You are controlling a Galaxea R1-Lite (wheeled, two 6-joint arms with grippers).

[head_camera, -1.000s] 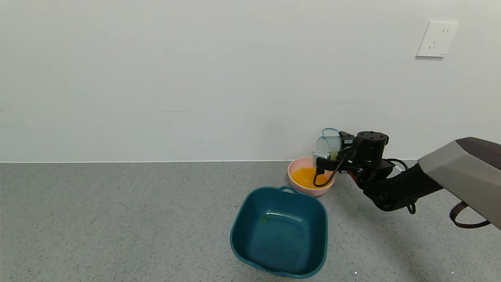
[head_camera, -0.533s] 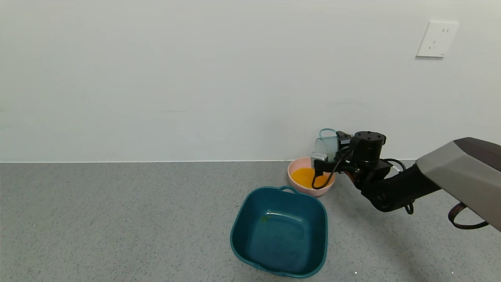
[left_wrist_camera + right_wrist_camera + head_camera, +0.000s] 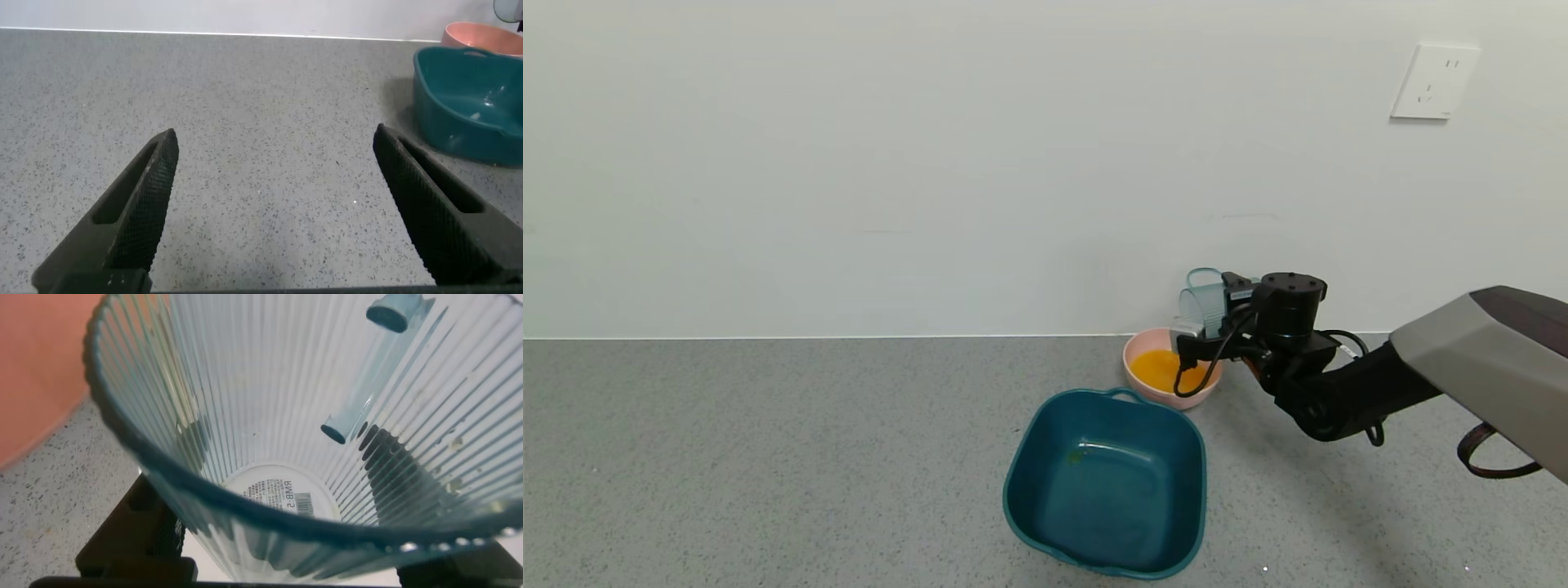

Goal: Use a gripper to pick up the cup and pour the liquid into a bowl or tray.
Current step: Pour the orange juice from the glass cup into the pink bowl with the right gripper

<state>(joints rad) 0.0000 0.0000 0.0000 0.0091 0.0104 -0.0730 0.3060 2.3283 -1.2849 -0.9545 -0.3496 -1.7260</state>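
The cup (image 3: 1202, 300), clamped in the right end effector (image 3: 1207, 320), is held steady over the bowl (image 3: 1139, 390).

Left gripper (image 3: 274, 204) fingers spread wide over grey counter (image 3: 245, 106); teal tub (image 3: 470, 102), pink bowl (image 3: 482, 37) beyond.

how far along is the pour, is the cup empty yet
Mostly done: the orange liquid sits in the pink bowl, and the right wrist view shows the cup empty inside. In hand: the right gripper holds the cup tipped on its side above the bowl's far edge. Left: setting the cup down. The left gripper hangs open over bare counter, and the teal tub holds no liquid.
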